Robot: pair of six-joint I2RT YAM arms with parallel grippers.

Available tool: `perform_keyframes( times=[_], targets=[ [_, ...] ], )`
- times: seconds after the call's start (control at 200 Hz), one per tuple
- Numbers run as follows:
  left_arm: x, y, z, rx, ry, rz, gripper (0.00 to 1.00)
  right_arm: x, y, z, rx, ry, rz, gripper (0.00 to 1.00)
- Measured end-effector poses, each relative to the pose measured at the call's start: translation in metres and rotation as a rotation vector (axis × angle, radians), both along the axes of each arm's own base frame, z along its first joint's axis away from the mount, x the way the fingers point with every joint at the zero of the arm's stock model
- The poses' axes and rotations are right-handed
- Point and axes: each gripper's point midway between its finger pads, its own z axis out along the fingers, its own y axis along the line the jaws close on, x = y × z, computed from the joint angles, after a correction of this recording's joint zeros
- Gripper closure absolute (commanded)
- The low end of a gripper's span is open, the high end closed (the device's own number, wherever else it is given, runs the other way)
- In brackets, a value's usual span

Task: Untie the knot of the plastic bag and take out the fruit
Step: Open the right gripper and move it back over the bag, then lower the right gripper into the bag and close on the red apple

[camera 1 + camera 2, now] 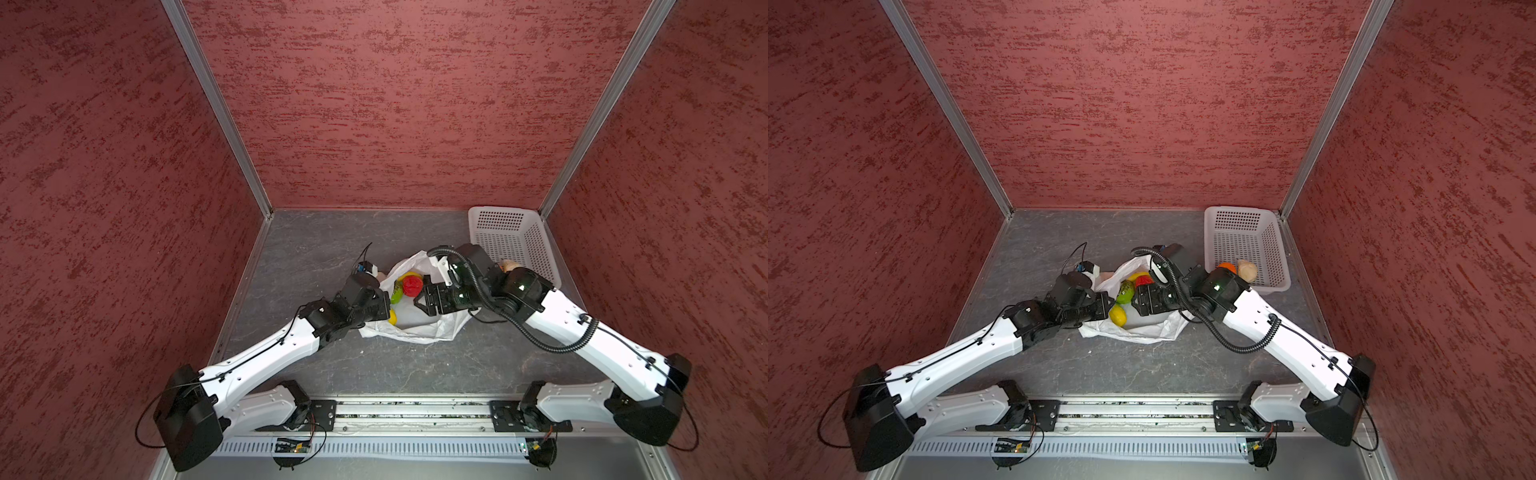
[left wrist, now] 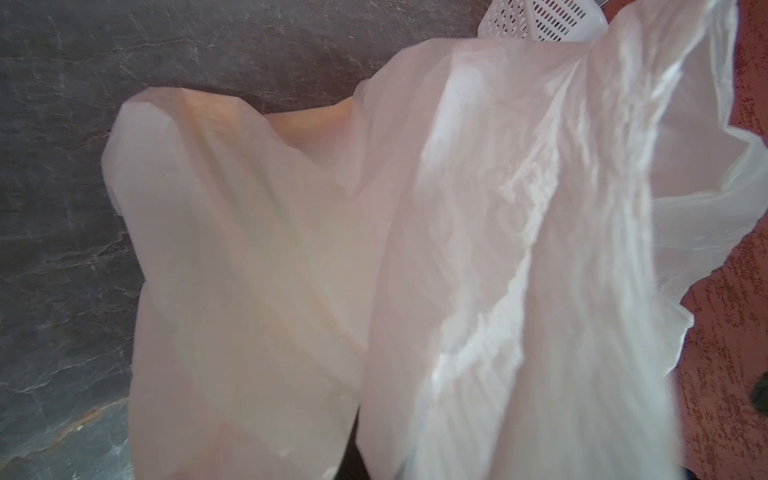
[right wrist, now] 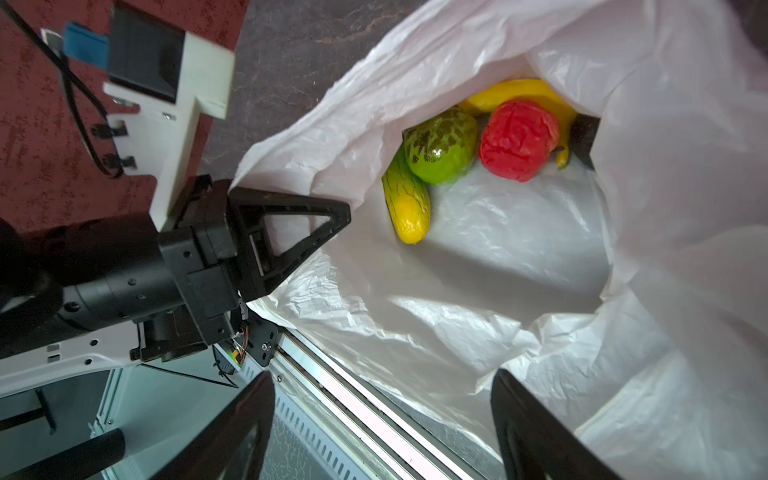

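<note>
left jaws pinched shut on the rim of the plastic bag (image 3: 332, 137); right jaws spread wide and empty, just above the bag's open mouth. the bag lies mid-frame in both top views on the grey surface (image 1: 324, 249) — the fruit (image 3: 517, 139) bunched inside, a white basket (image 1: 505, 232) at centre right.

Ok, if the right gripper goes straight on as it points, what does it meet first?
Probably the bag's inner floor: the open right gripper aims into its mouth. The fruit sits farther in, off to one side; depth unclear.
</note>
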Motion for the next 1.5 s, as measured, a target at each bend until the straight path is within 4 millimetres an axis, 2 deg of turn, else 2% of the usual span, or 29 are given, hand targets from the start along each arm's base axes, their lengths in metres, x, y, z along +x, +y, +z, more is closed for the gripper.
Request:
perform_keyframes(
  times=[0.13, 0.391, 0.641, 0.776, 1.077, 1.267, 1.408, 1.503],
  targets=[
    [0.0, 0.0, 0.0, 0.002, 0.0, -0.003, 1.0, -0.001, 0.006, -0.015, -0.029, 0.007, 0.003, 0.17],
    [0.0, 0.0, -0.001, 0.007, -0.003, -0.008, 1.0, 0.019, 0.019, -0.044, -0.067, -0.009, -0.016, 0.18],
    [0.003, 0.002, 0.001, 0.007, -0.009, -0.002, 1.0, 0.025, 0.021, -0.098, -0.113, 0.006, -0.03, 0.2],
    [0.004, 0.003, 0.003, 0.004, -0.011, 0.001, 1.0, 0.026, 0.018, -0.12, -0.136, 0.009, -0.039, 0.2],
    [0.003, 0.001, 0.005, -0.006, -0.011, -0.013, 1.0, 0.042, 0.029, -0.171, -0.175, 0.038, -0.073, 0.2],
    [0.001, 0.001, 0.013, -0.02, -0.03, -0.029, 1.0, 0.063, 0.044, -0.18, -0.1, 0.027, -0.145, 0.2],
    [-0.001, 0.0, 0.012, -0.021, -0.028, -0.048, 1.0, 0.084, 0.049, -0.169, -0.026, -0.012, -0.242, 0.18],
    [-0.002, -0.003, 0.009, -0.015, -0.018, -0.069, 1.0, 0.101, 0.045, -0.162, 0.018, -0.032, -0.325, 0.16]
  ],
)
